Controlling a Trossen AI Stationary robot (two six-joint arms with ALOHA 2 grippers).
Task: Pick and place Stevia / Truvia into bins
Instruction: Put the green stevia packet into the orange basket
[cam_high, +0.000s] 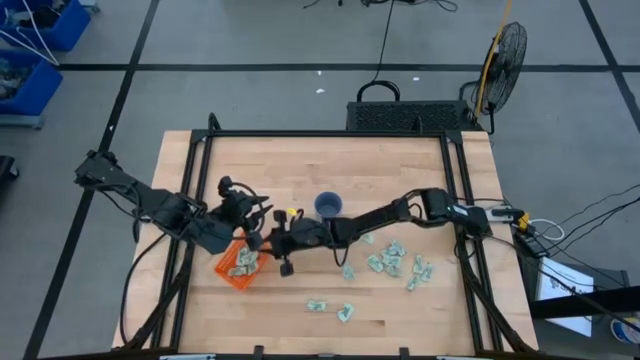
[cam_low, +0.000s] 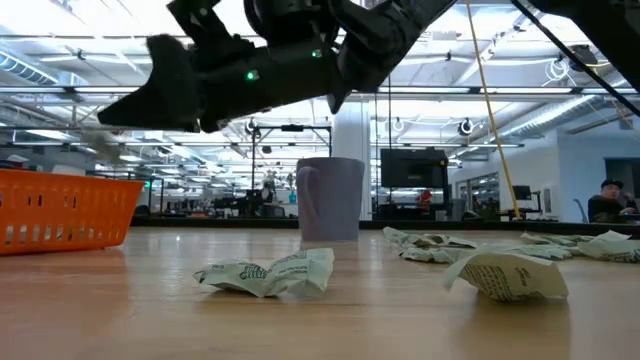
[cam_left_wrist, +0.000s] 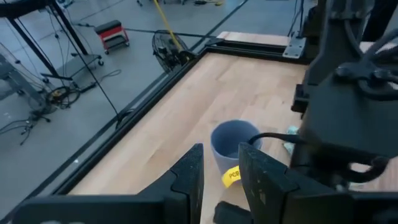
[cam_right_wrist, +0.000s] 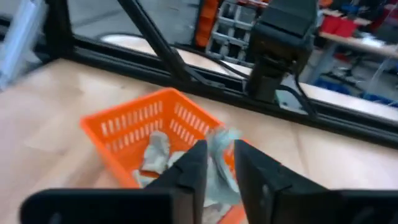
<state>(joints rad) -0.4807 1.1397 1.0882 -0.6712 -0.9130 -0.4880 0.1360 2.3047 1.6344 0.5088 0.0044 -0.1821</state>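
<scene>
Right wrist view: my right claw (cam_right_wrist: 216, 163) releases a packet (cam_right_wrist: 221, 144) above the bin (cam_right_wrist: 134, 121), near the worktop's left edge. A few packets lie inside; about a dozen (cam_high: 398, 262) remain towards the right. Left claw (cam_left_wrist: 221, 177) waits nearby, slightly parted, empty.

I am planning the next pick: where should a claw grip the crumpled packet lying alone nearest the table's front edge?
Take that packet from straight above, closing on its raised crumpled folds. It lies low on the wood, so a sideways approach probably finds little to hold.

Dark jointed arms, black cables, green light
</scene>
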